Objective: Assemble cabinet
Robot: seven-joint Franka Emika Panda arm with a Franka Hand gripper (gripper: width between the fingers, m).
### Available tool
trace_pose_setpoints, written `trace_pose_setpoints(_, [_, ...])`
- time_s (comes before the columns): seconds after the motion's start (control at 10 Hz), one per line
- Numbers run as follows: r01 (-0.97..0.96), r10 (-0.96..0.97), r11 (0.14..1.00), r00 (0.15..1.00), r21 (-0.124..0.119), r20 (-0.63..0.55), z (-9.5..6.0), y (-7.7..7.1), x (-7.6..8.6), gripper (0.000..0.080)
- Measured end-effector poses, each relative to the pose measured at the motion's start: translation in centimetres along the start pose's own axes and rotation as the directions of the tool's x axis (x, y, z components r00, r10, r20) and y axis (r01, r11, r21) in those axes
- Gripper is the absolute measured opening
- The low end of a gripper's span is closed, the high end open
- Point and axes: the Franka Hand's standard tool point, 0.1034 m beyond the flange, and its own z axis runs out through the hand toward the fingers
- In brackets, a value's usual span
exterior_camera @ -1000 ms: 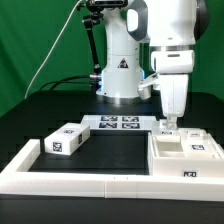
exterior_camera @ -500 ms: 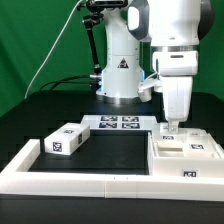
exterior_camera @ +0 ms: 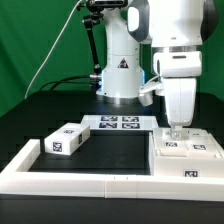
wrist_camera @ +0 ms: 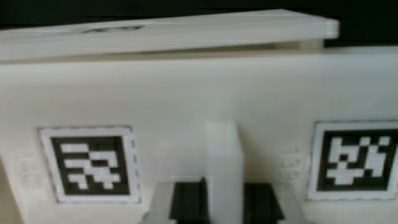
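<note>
Assembly seems only partly done: the cabinet body [exterior_camera: 186,158] sits on the table [exterior_camera: 110,155] at the exterior view's right, against the white rail frame [exterior_camera: 90,185], while a loose box part [exterior_camera: 64,140] lies well apart at the left, not yet fitted. The tool [exterior_camera: 178,132] is down on the body, fingers [wrist_camera: 185,203] straddling an upright rib [wrist_camera: 224,160]; whether they clamp it I cannot tell.

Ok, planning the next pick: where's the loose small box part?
The small box part lies at the exterior view's left, beside the marker board, inside the white rail frame.
</note>
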Motion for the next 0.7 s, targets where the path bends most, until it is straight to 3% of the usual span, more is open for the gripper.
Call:
trace_pose_setpoints(0.1, [0.005,-0.005,1.0,1.0,0.004,0.002,0.0,0.6,0.0,0.0072])
trace_pose_setpoints(0.4, [0.025,-0.025,0.999,1.0,-0.02,-0.007,0.0,2.8,0.0,0.0072])
trace_pose_setpoints(0.7, [0.026,-0.026,1.0,1.0,-0.009,-0.003,0.1,3.0,0.0,0.0074])
